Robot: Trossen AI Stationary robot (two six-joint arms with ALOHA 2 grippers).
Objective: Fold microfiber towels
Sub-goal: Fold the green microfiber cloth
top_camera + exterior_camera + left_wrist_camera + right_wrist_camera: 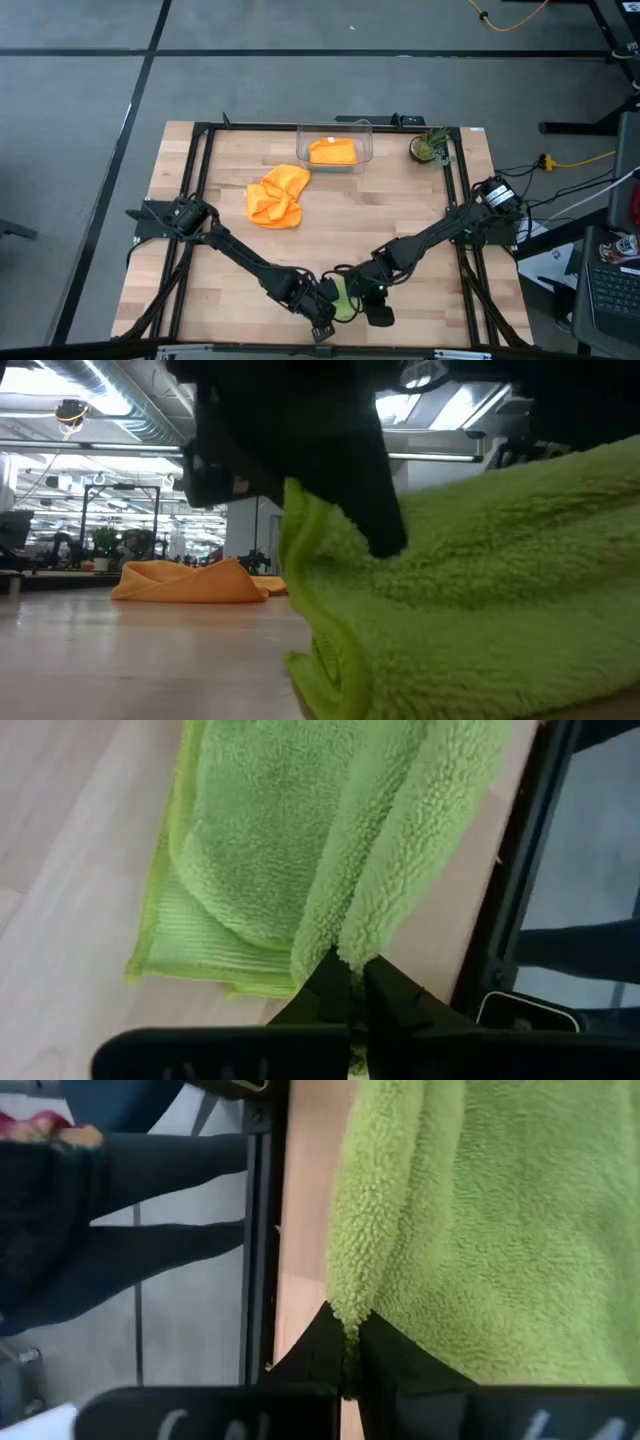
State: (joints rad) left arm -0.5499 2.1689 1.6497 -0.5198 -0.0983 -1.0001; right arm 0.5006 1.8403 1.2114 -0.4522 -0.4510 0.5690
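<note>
Left end effector point(348, 982) and right end effector point(348, 1342) each clenched on an edge of the fluffy lime green microfiber towel point(300, 850), at the wooden desk's point(350, 215) front rail. Risk: uneven pull btwn arms could skew the fold; thin pinch may slip off the edge.

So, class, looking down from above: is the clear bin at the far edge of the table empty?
No: the clear bin holds a folded orange towel.

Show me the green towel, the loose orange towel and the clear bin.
green towel point(260, 850), left wrist view, on its fluffy folded middle.
loose orange towel point(277, 196), high view, on its crumpled centre.
clear bin point(366, 142), high view, on its right wall.
</note>
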